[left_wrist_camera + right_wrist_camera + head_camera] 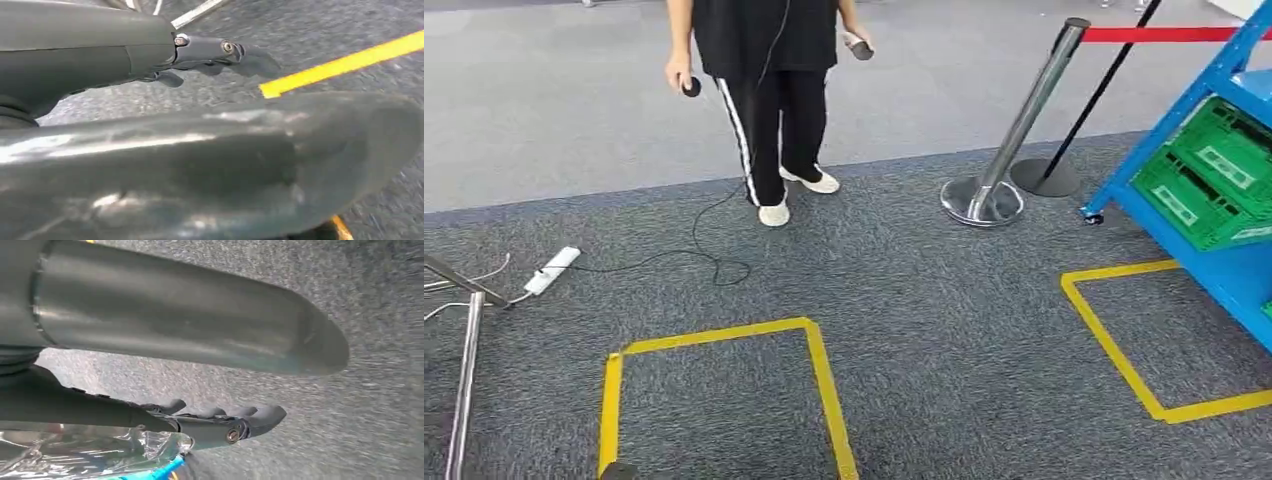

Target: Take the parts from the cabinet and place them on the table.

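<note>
Right wrist view: right hand (220,422) beside a crinkly clear bag (100,450), hold uncertain | left hand (220,55) fingers out straight, holding nothing | blue cabinet (1224,70) with green crates (1214,170) | bag likely light, slippery; pinch gathered film.

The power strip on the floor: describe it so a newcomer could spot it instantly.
Start at the yellow tape square on the dark carpet nearest the robot, then look up and to the left. There lies the power strip, a short white bar near a metal frame. A thin black cable runs from beside it toward the standing person.
</note>
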You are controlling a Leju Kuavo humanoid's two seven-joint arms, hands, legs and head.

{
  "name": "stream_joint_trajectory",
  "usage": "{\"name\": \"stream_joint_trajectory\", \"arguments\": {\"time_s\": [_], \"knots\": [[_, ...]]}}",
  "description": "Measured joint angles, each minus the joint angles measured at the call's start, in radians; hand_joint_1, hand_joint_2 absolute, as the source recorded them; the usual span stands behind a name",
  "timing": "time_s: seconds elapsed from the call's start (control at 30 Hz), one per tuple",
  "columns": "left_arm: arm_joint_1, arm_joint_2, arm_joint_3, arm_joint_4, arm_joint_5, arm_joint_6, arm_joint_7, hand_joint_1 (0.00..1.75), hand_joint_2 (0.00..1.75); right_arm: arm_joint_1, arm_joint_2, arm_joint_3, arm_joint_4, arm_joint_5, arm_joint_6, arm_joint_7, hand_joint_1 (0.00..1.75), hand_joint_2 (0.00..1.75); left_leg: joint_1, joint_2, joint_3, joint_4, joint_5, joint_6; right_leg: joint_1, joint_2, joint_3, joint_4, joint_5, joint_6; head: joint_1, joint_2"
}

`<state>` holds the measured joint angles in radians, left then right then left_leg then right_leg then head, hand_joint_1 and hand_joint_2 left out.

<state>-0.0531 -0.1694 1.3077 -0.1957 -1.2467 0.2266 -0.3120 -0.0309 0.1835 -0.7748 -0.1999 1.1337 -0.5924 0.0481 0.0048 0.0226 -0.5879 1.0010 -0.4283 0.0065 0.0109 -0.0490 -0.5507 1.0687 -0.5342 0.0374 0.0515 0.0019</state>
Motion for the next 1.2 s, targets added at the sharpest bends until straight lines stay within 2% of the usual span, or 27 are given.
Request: {"name": "stream_joint_trajectory", "arguments": {"time_s": [0.03,0.1,0.13,0.17,0.2,0.23,0.27,0.3,0.33,0.43,0.47,0.5,0.53,0.6,0.63,0.67,0.7,0.77,0.8,0.83,0.87,0.9,0.93,1.1,1.13,1.17,1.2], "knots": [[-0.004,0.0,0.0,0.0,-0.002,-0.003,0.0,0.0,0.0,0.001,0.0,-0.002,0.0,0.0,0.0,0.0,0.0,0.0,0.0,-0.012,-0.003,0.0,0.002,0.005,-0.002,0.029,-0.033,0.078,-0.041,0.001,0.0,0.0],[-0.006,0.0,-0.002,0.0,-0.003,-0.01,0.001,0.0,0.0,0.006,0.0,-0.003,0.0,0.0,-0.001,0.001,0.0,0.0,-0.001,-0.04,-0.007,0.0,0.004,0.009,-0.003,0.045,-0.109,0.238,-0.105,0.002,0.001,0.0],[-0.004,-0.001,-0.002,0.0,-0.005,-0.011,0.002,0.0,0.0,0.009,0.0,-0.005,0.0,0.0,0.0,0.002,0.0,0.0,-0.001,-0.054,-0.007,0.0,0.005,0.009,-0.003,0.046,-0.133,0.281,-0.111,0.001,0.0,0.0],[-0.002,-0.001,-0.002,0.0,-0.007,-0.012,0.003,0.0,0.0,0.009,0.0,-0.006,0.0,0.0,0.0,0.002,0.0,0.0,0.0,-0.068,-0.006,0.0,0.005,0.009,-0.003,0.046,-0.13,0.266,-0.087,-0.001,0.0,0.0],[0.0,-0.001,-0.002,0.0,-0.007,-0.012,0.005,0.0,0.0,0.009,0.0,-0.009,0.0,0.0,0.0,0.002,0.0,0.0,0.0,-0.083,-0.004,0.001,0.006,0.008,-0.005,0.048,-0.105,0.205,-0.043,-0.002,0.0,0.0],[-0.001,-0.001,-0.002,0.0,-0.008,-0.014,0.008,0.0,0.0,0.009,0.0,-0.01,0.0,0.0,-0.001,0.002,0.0,0.0,0.001,-0.098,-0.002,0.001,0.007,0.006,-0.008,0.058,-0.063,0.113,0.009,-0.003,-0.001,0.0],[-0.002,-0.001,-0.002,0.0,-0.009,-0.015,0.01,0.0,0.0,0.008,0.0,-0.01,0.0,0.0,-0.001,0.002,0.0,0.0,0.002,-0.112,-0.001,0.001,0.007,0.004,-0.014,0.085,-0.022,0.023,0.054,-0.002,0.0,0.0],[-0.003,-0.001,-0.002,0.0,-0.009,-0.017,0.013,0.0,0.0,0.008,0.0,-0.011,0.0,0.0,0.0,0.002,0.0,0.0,0.0,-0.123,-0.004,0.002,0.009,-0.002,-0.022,0.143,-0.002,-0.024,0.05,0.004,-0.001,0.0],[-0.006,0.0,-0.002,0.0,-0.009,-0.018,0.016,0.0,0.0,0.01,0.003,-0.011,0.0,0.0,-0.001,0.002,0.0,0.0,-0.001,-0.136,-0.012,0.008,0.011,-0.008,-0.025,0.147,0.008,-0.047,0.047,0.005,-0.002,0.0],[0.002,0.0,-0.002,0.0,-0.01,-0.018,0.026,0.0,0.0,0.009,0.003,-0.013,0.0,-0.014,0.004,-0.013,0.0,0.0,0.01,-0.16,-0.023,-0.003,0.027,-0.03,-0.014,0.123,0.005,-0.042,0.055,-0.008,-0.002,0.0],[0.004,0.0,-0.002,0.0,-0.01,-0.016,0.031,0.0,0.0,0.009,0.003,-0.016,0.0,-0.022,0.011,-0.025,0.0,0.0,0.012,-0.149,-0.027,0.002,0.021,-0.032,-0.02,0.112,0.008,-0.053,0.063,-0.019,-0.002,0.0],[0.004,0.0,-0.002,0.0,-0.01,-0.013,0.033,0.0,0.0,0.007,0.003,-0.023,0.0,-0.03,0.018,-0.035,0.0,0.0,0.002,-0.089,-0.037,0.028,-0.005,-0.034,-0.018,0.103,0.008,-0.056,0.067,-0.025,-0.006,0.0],[0.0,0.0,-0.002,0.0,-0.01,-0.011,0.034,0.0,0.0,0.008,0.005,-0.027,0.0,-0.033,0.023,-0.037,0.0,0.0,0.001,-0.059,-0.066,0.088,-0.047,-0.037,-0.016,0.092,0.006,-0.056,0.069,-0.03,-0.012,0.0],[-0.006,-0.002,-0.003,0.0,-0.013,-0.01,0.034,0.0,0.0,0.011,0.005,-0.029,0.0,-0.032,0.035,-0.037,0.0,0.0,0.002,-0.04,-0.135,0.246,-0.121,-0.041,-0.014,0.068,0.002,-0.056,0.069,-0.03,-0.011,0.0],[-0.005,-0.002,-0.003,0.0,-0.013,-0.011,0.034,0.0,0.0,0.012,0.004,-0.031,0.0,-0.031,0.038,-0.038,0.0,0.0,0.003,-0.038,-0.155,0.295,-0.134,-0.042,-0.014,0.059,0.001,-0.056,0.069,-0.031,-0.01,0.0],[-0.003,-0.001,-0.003,0.0,-0.01,-0.015,0.035,0.0,0.0,0.011,0.004,-0.034,0.0,-0.031,0.045,-0.04,0.0,0.0,0.003,-0.037,-0.152,0.3,-0.126,-0.042,-0.014,0.054,0.0,-0.056,0.069,-0.031,-0.011,0.0],[-0.002,0.0,-0.002,0.0,-0.008,-0.022,0.039,0.0,0.0,0.011,0.005,-0.035,0.0,-0.029,0.048,-0.041,0.0,0.0,0.003,-0.037,-0.129,0.264,-0.097,-0.042,-0.014,0.049,0.001,-0.056,0.069,-0.031,-0.011,0.0],[-0.003,0.001,-0.002,0.0,0.001,-0.049,0.032,0.0,0.0,0.009,0.005,-0.036,0.0,-0.027,0.053,-0.043,0.0,0.0,0.003,-0.035,-0.037,0.101,-0.015,-0.039,-0.015,0.044,0.004,-0.056,0.068,-0.029,-0.011,0.0],[-0.003,0.001,-0.002,0.0,0.002,-0.056,0.029,0.0,0.0,0.008,0.005,-0.036,0.0,-0.027,0.055,-0.044,0.0,0.0,0.003,-0.028,0.003,0.029,0.002,-0.037,-0.014,0.042,0.005,-0.056,0.066,-0.025,-0.011,0.0],[-0.005,0.001,-0.002,0.0,0.003,-0.067,0.028,0.0,0.0,0.006,0.005,-0.036,0.0,-0.027,0.055,-0.044,0.0,0.0,0.0,-0.028,0.018,-0.005,-0.009,-0.035,-0.004,0.042,-0.001,-0.045,0.063,-0.018,-0.011,0.0],[-0.007,0.001,-0.002,0.0,0.006,-0.08,0.027,0.0,0.0,0.005,0.005,-0.037,0.0,-0.026,0.056,-0.044,0.0,0.0,0.003,-0.029,0.014,-0.005,-0.011,-0.031,-0.004,0.042,-0.006,-0.046,0.064,-0.016,-0.008,0.0],[-0.005,0.0,-0.002,0.0,0.009,-0.087,0.027,0.0,0.0,0.004,0.004,-0.037,0.0,-0.025,0.056,-0.044,0.0,0.0,0.004,-0.029,0.014,-0.01,-0.01,-0.036,-0.002,0.043,-0.007,-0.047,0.063,-0.027,-0.009,0.0],[-0.003,0.0,-0.002,0.0,0.009,-0.092,0.027,0.0,0.0,0.004,0.004,-0.037,0.0,-0.025,0.057,-0.044,0.0,0.0,0.002,-0.029,0.014,-0.01,-0.01,-0.035,-0.002,0.042,-0.006,-0.049,0.066,-0.033,-0.009,0.0],[-0.002,0.004,-0.001,0.0,0.011,-0.095,0.037,0.0,0.0,0.003,0.005,-0.038,0.0,-0.025,0.056,-0.042,0.0,0.0,-0.001,-0.029,0.01,-0.009,-0.008,-0.028,-0.005,0.042,-0.003,-0.063,0.076,-0.019,-0.009,0.0],[-0.002,0.004,-0.001,0.0,0.009,-0.095,0.04,0.0,0.0,0.003,0.005,-0.038,0.0,-0.024,0.056,-0.041,0.0,0.0,-0.003,-0.029,0.009,-0.007,-0.008,-0.023,-0.005,0.042,-0.003,-0.066,0.078,-0.015,-0.009,0.0],[-0.002,0.003,-0.001,0.0,0.008,-0.093,0.043,0.0,0.0,0.003,0.007,-0.039,0.0,-0.024,0.055,-0.04,0.0,0.0,-0.005,-0.029,0.008,-0.005,-0.009,-0.017,-0.009,0.042,-0.002,-0.069,0.08,-0.006,-0.009,0.0],[-0.002,0.004,-0.001,0.0,0.008,-0.091,0.046,0.0,0.0,0.003,0.007,-0.04,0.0,-0.024,0.055,-0.04,0.0,0.0,-0.006,-0.029,0.008,-0.005,-0.01,-0.015,-0.011,0.043,-0.003,-0.069,0.08,-0.001,-0.01,0.0]]}}
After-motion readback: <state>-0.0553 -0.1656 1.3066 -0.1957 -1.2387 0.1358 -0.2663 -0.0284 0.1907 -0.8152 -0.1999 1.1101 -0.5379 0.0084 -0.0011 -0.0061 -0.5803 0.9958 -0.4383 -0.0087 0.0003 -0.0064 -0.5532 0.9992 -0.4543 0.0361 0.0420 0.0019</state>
